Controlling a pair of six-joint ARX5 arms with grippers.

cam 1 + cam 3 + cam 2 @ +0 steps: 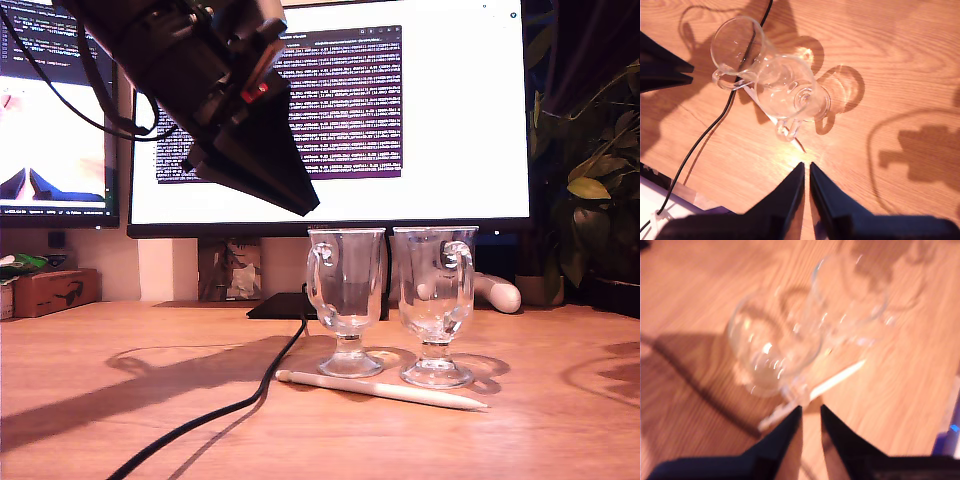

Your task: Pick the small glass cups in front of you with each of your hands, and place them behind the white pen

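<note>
Two glass cups stand upright on one wooden table point(90, 380), side by side and just apart: the first cup point(345, 290) toward the exterior view's left, the second cup point(436, 300) toward its right. Each has one side handle, a short stem and a round foot. One white pen point(385, 390) lies flat on the table nearer the exterior camera than both cups, just beside their feet, its pointed tip toward the exterior view's right. One black cable point(240, 400) runs across the table from near the first cup's foot to the lower edge of the exterior view.

One arm hangs in the upper left of the exterior view, its gripper point(285, 190) in the air above the table and close to the first cup; a red mark shows on its body. Which arm it is cannot be told.

My first gripper point(810, 410) is empty, its two fingers nearly together with only a thin gap; its blurred view shows both cups and the pen beyond the tips. My second gripper point(806, 166) is likewise empty and almost closed, looking down on both cups from above. Two monitors stand behind the table, the larger point(440, 110) behind the cups, the smaller point(50, 110) at the exterior view's left.
</note>
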